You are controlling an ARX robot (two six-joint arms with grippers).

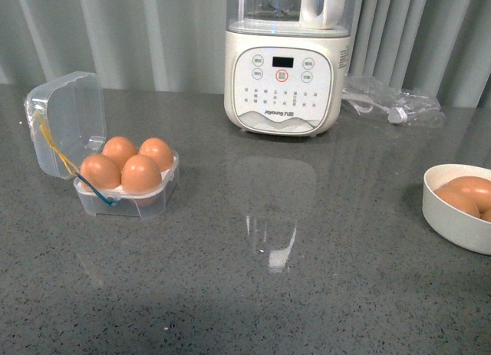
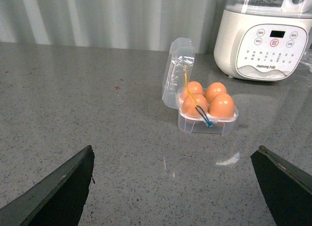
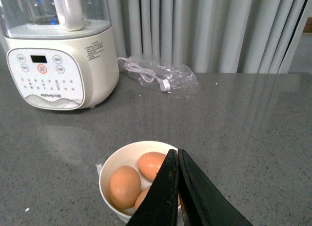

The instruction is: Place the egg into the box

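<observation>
The box [image 1: 126, 202], a clear plastic case, stands at the table's left with its hinged lid [image 1: 65, 121] raised. Several orange-brown eggs [image 1: 140, 173] fill its slots. In the left wrist view the box [image 2: 207, 126] and its eggs [image 2: 222, 105] lie ahead of my left gripper [image 2: 174, 149], which is open and empty and well short of the box. My right gripper [image 3: 176, 152] is shut with nothing in it and hangs over a white bowl [image 3: 109, 162] holding more brown eggs [image 3: 124, 186]. Neither gripper shows in the front view.
A cream blender [image 1: 288, 64] stands at the back centre. A clear bag with a cable [image 1: 391, 102] lies to its right. The white bowl [image 1: 453, 221] sits at the right edge. Grey curtains hang behind the speckled grey table.
</observation>
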